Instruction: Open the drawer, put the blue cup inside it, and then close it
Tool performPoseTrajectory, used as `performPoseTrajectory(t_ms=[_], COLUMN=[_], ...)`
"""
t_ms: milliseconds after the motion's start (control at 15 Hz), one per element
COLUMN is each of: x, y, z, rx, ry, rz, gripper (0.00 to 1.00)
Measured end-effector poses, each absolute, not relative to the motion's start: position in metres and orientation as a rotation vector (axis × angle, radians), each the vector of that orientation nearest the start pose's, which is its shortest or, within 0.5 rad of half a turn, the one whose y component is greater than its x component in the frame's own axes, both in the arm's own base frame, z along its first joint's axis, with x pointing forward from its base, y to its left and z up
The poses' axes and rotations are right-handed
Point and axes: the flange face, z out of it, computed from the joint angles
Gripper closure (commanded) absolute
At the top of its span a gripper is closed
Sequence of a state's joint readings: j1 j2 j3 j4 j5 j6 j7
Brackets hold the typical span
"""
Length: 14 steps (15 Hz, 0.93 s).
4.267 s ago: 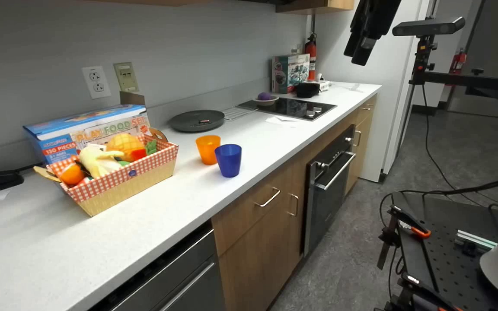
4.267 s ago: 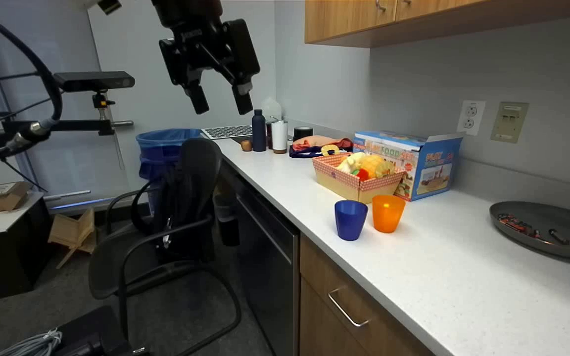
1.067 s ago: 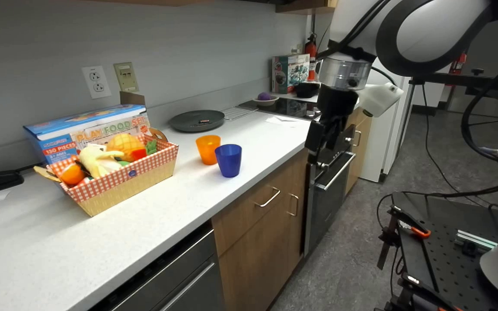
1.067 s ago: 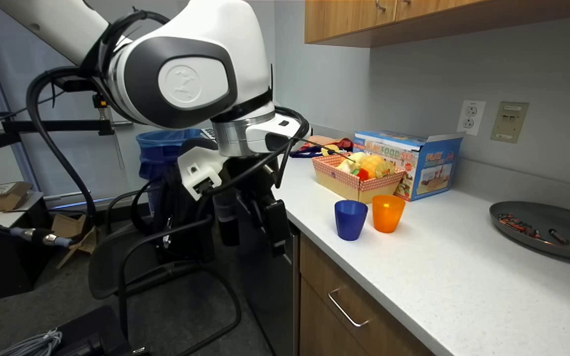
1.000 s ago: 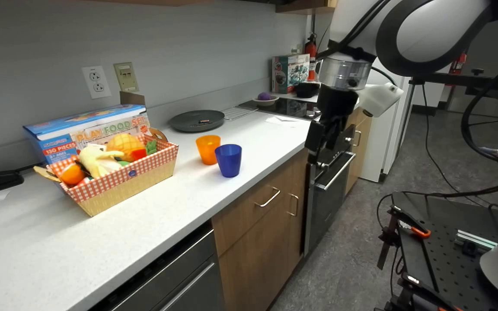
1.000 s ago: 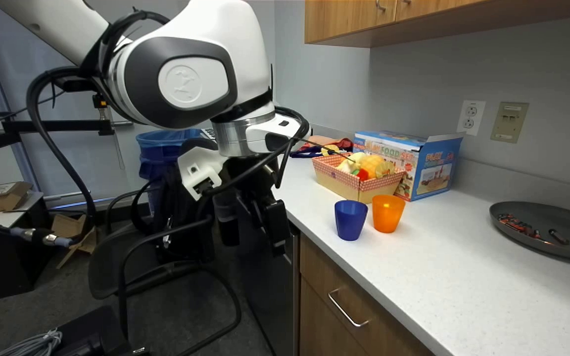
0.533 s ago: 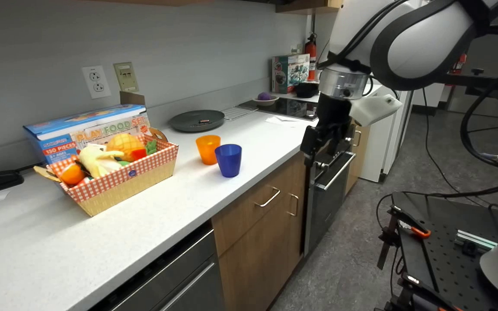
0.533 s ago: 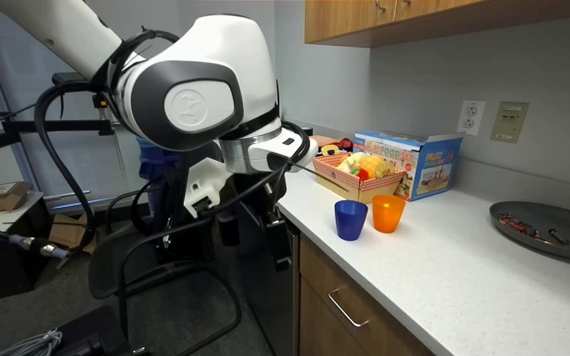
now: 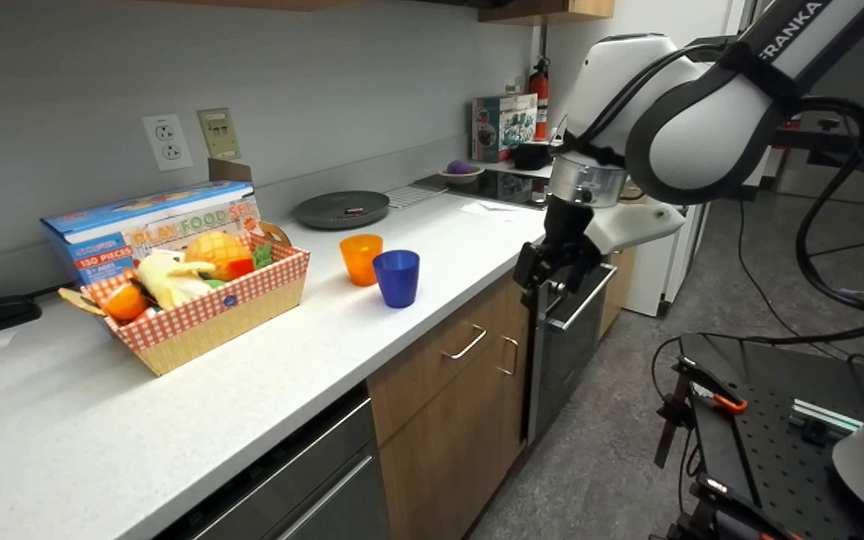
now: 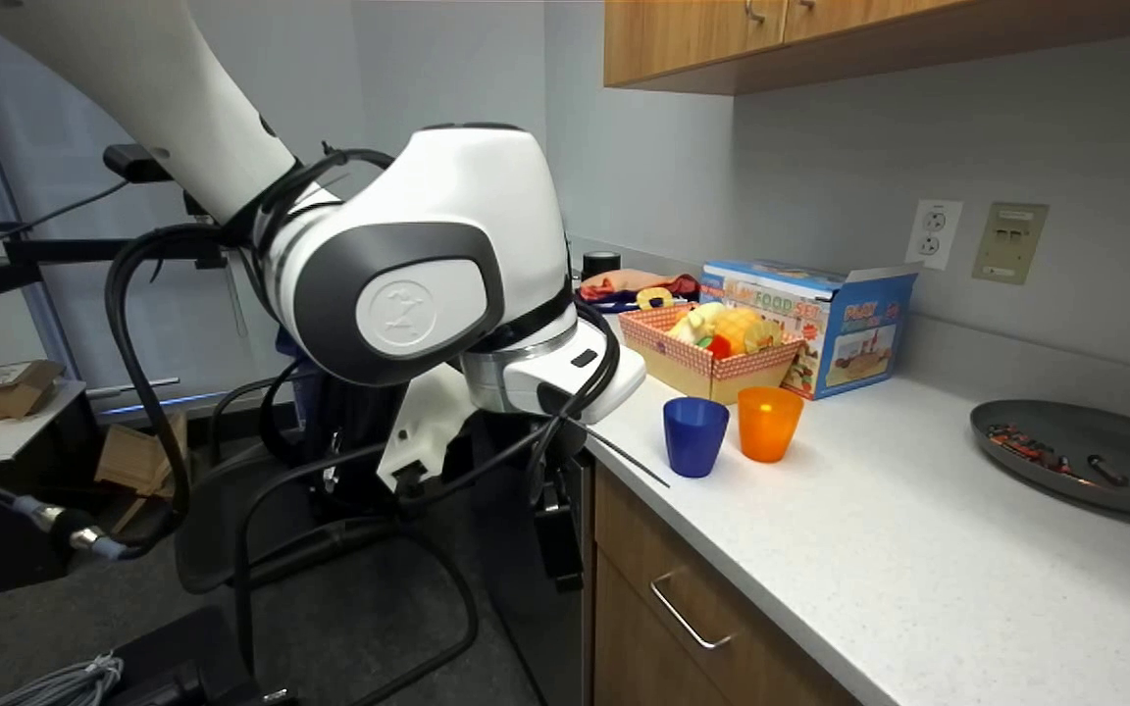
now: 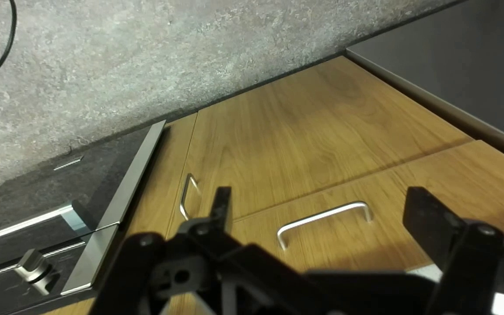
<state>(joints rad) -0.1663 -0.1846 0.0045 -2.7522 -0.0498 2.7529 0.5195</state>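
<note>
Blue cup point(image 9: 397, 281) is just sitting upright on the white table point(image 9: 274, 382) in both exterior views, right beside the orange cup point(image 10: 769, 426) and near the play food basket point(image 9: 229, 328). The wood-front drawer point(image 9: 429, 369) underneath is closed. The gripper point(image 11: 320, 203) has its jaws spread pretty wide, with the metal bar handle point(image 11: 322, 216) showing between them in the wrist view.
</note>
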Motion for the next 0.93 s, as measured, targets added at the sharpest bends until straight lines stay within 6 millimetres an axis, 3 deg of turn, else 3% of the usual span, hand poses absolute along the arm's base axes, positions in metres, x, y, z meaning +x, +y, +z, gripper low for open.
performPoseTrajectory(t_ms=[533,933], x=[0.402,0.398], y=[-0.064,-0.081], z=[0.292,0.261], rx=[-2.96,-2.89], ry=[0.982,1.19], rz=[-0.292,-0.248], gripper=[0.0,0.0])
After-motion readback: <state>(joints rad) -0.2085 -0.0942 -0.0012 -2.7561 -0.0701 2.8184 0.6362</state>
